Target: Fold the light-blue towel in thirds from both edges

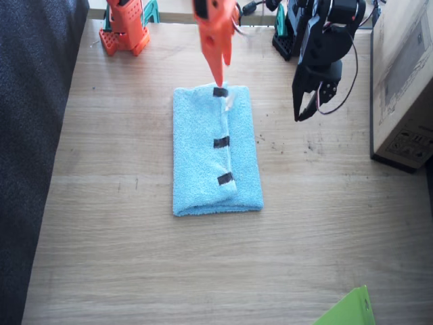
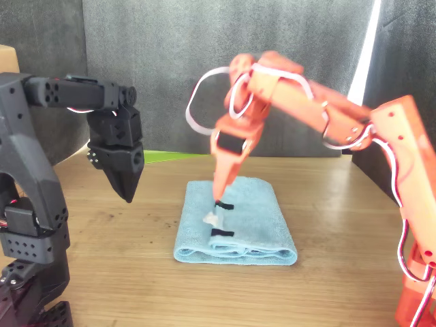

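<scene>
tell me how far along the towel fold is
Mostly done: the light-blue towel lies as a narrow folded stack, one taped edge on top. In hand: the right pincer, orange, has its tip at that edge's far tape strip; whether it grips is unclear. The left pincer hangs clear. Left: letting go and pulling back.

lime-green sheet [image 1: 348, 310] cut off by edge; cardboard box [image 1: 404, 81] cropped

towel [image 1: 203, 156] showing light blue | tape strips [image 1: 221, 142] showing black | right arm [image 1: 215, 30] showing orange | left arm [image 1: 321, 47] showing black | surface [image 1: 122, 257] showing pale wood grain | sheet corner [image 1: 348, 310] showing lime green
</scene>
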Tool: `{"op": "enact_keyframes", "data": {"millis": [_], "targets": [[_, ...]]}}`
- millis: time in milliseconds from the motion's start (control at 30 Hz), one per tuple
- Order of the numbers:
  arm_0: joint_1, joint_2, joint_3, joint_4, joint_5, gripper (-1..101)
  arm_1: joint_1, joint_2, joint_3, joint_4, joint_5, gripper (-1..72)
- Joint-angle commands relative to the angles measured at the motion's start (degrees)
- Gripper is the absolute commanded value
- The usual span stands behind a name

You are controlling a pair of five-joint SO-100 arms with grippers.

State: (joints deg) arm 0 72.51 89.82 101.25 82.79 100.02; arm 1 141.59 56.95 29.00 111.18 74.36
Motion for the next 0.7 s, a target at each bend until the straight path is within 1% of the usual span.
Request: {"op": "enact_keyframes", "data": {"millis": [0, 67, 100, 233, 300, 367, 467, 567, 667], "targets": [[-0.2, 0.8, -1.3, 1.1, 0.1, 0, -2.1, 5.0, -2.2, 0.3, 1.3, 23.2], [-0.4, 1.7, -0.4, 1.0, -0.1, 0, -6.2, 5.6, -2.4, 0.3, 3.0, 1.2], [-0.5, 2.3, 0.1, 0.8, -0.3, 0, -9.2, 5.9, -2.0, 0.3, 4.0, -0.1], [0.7, 5.1, 1.8, 0.1, -1.2, 0, -25.1, 6.5, -0.9, -0.4, 6.4, 0.0], [1.8, 8.6, 3.4, -1.0, -2.0, 0, -32.0, 9.8, 3.3, -3.3, 6.9, 0.0], [3.3, 12.9, 5.6, -1.7, -2.2, 0, -37.1, 17.8, 14.1, -9.6, 6.1, 0.0], [6.2, 19.2, 8.9, -2.4, -2.3, 0, -42.7, 29.9, 33.0, -17.8, 5.1, 0.0], [9.6, 25.8, 12.2, -2.6, -2.1, 0, -46.4, 43.4, 55.7, -27.2, 2.8, -0.1], [12.7, 33.8, 17.0, -3.8, -2.0, 0, -48.3, 57.6, 78.2, -36.4, 0.5, -0.1]]}}
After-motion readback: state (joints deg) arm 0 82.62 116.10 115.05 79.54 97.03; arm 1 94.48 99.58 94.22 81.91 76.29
